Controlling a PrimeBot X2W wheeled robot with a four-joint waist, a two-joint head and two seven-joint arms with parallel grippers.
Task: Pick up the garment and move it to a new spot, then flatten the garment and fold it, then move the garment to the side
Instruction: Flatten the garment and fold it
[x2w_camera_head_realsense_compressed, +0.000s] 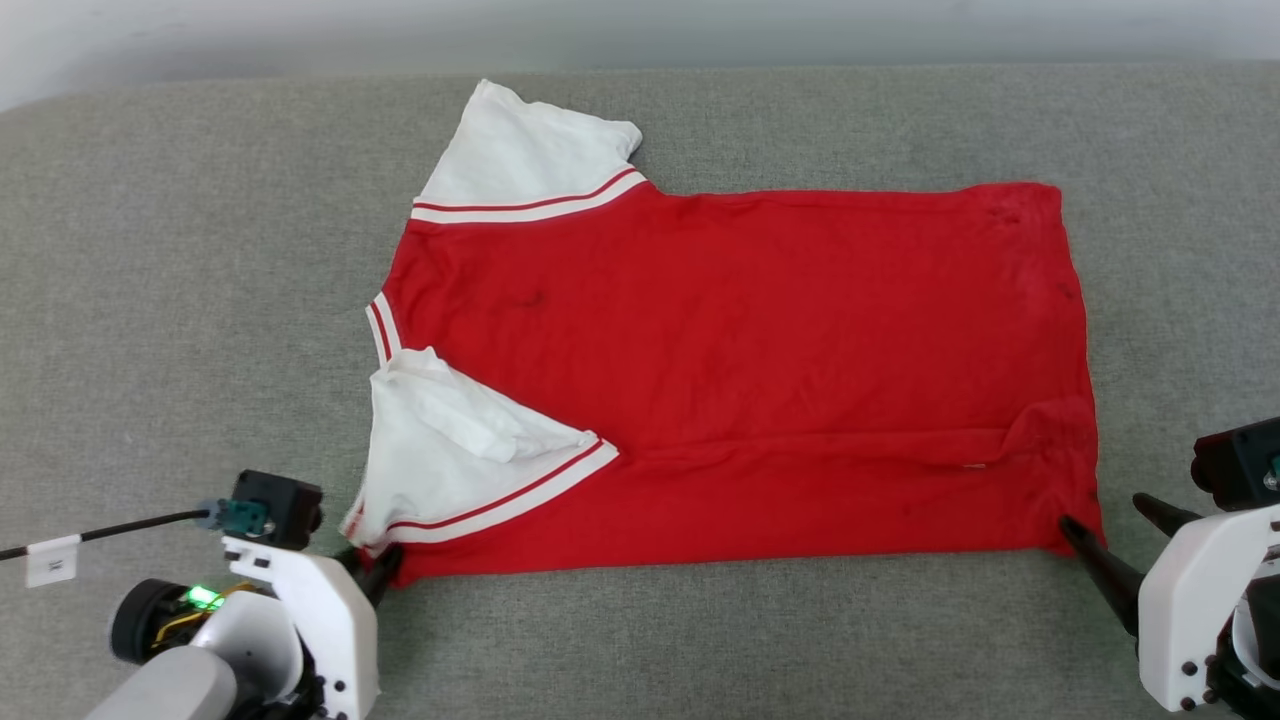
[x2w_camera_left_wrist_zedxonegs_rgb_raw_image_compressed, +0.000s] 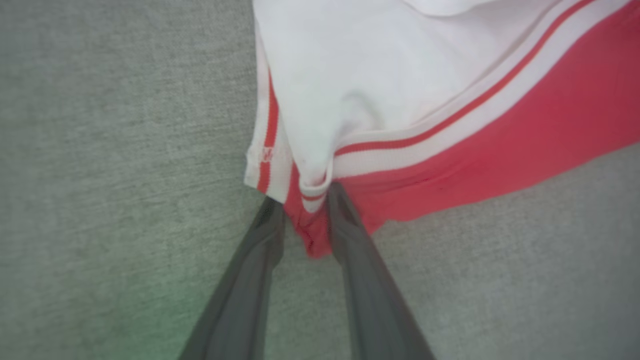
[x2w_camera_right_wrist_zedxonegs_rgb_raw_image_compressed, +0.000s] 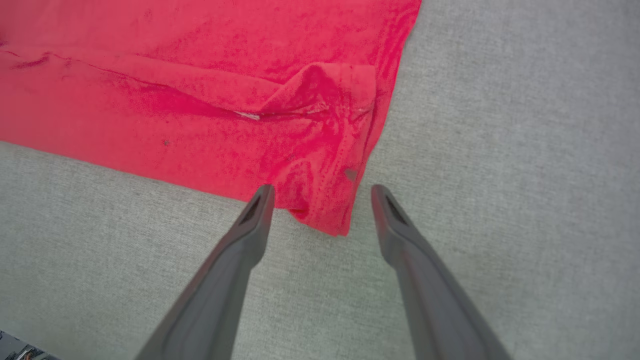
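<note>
The garment (x2w_camera_head_realsense_compressed: 740, 370), a red jersey with white sleeves and striped trim, lies spread flat on the grey cloth surface, collar to the left and hem to the right. Its near white sleeve (x2w_camera_head_realsense_compressed: 450, 450) is folded in over the red body. My left gripper (x2w_camera_head_realsense_compressed: 378, 565) sits at the near left corner. In the left wrist view its two fingers are closing on a bunched tip of red and white fabric (x2w_camera_left_wrist_zedxonegs_rgb_raw_image_compressed: 310, 220). My right gripper (x2w_camera_right_wrist_zedxonegs_rgb_raw_image_compressed: 322, 192) stands open at the near right hem corner (x2w_camera_right_wrist_zedxonegs_rgb_raw_image_compressed: 330, 215), which lies between its fingertips. In the head view my right gripper (x2w_camera_head_realsense_compressed: 1100, 512) hovers above that corner.
The grey padded surface (x2w_camera_head_realsense_compressed: 200, 300) runs wide on every side of the jersey, with its far edge along the top. A ridge of folded fabric (x2w_camera_right_wrist_zedxonegs_rgb_raw_image_compressed: 300, 95) crosses the lower body near the hem. A dark cable with a white tag (x2w_camera_head_realsense_compressed: 60, 555) trails off left.
</note>
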